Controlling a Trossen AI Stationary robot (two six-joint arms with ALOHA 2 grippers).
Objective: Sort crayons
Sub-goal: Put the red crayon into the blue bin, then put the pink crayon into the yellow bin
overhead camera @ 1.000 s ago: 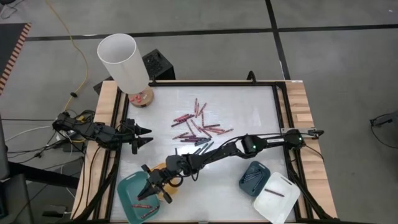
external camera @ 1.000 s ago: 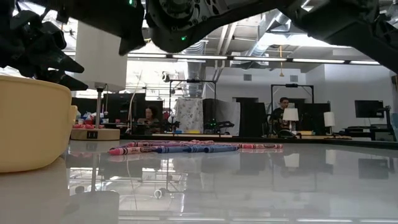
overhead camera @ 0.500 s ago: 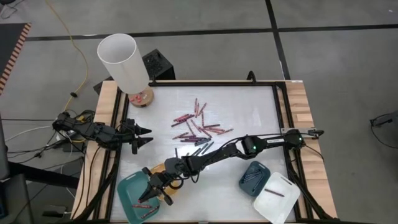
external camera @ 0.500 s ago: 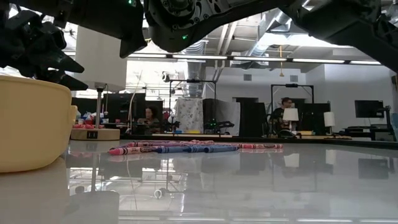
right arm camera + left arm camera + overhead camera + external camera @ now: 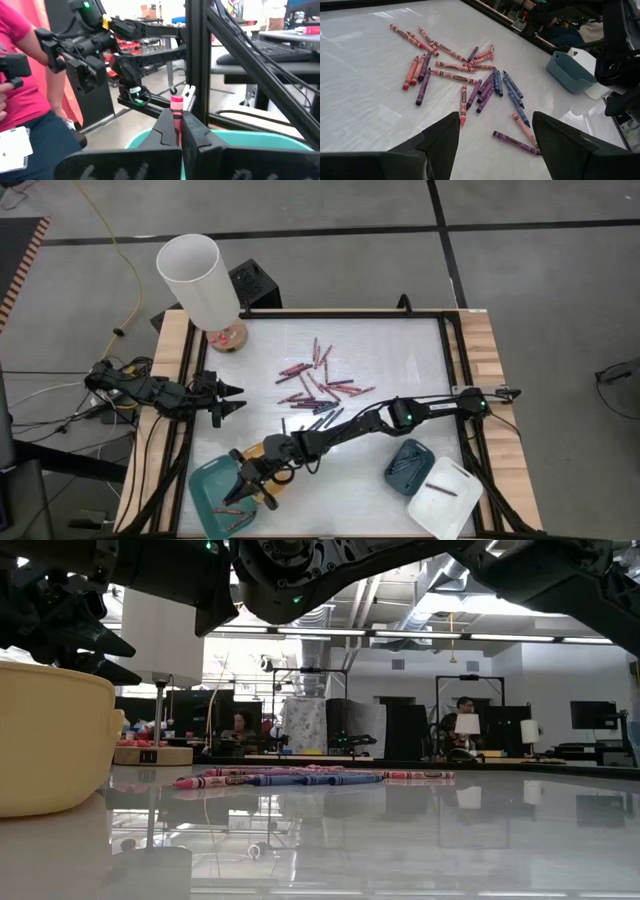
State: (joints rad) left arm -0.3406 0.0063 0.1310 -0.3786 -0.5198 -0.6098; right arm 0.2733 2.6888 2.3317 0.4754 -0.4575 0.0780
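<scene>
No readable text on any surface, crayon [image 5: 451, 76] wrappers too small to read, badge [image 5: 15, 142] on a person's waist illegible

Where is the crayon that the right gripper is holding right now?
The pink crayon is pinched upright in the right gripper, which in the high view hangs over the teal tray at the table's front left corner, beside the yellow tray.
</scene>
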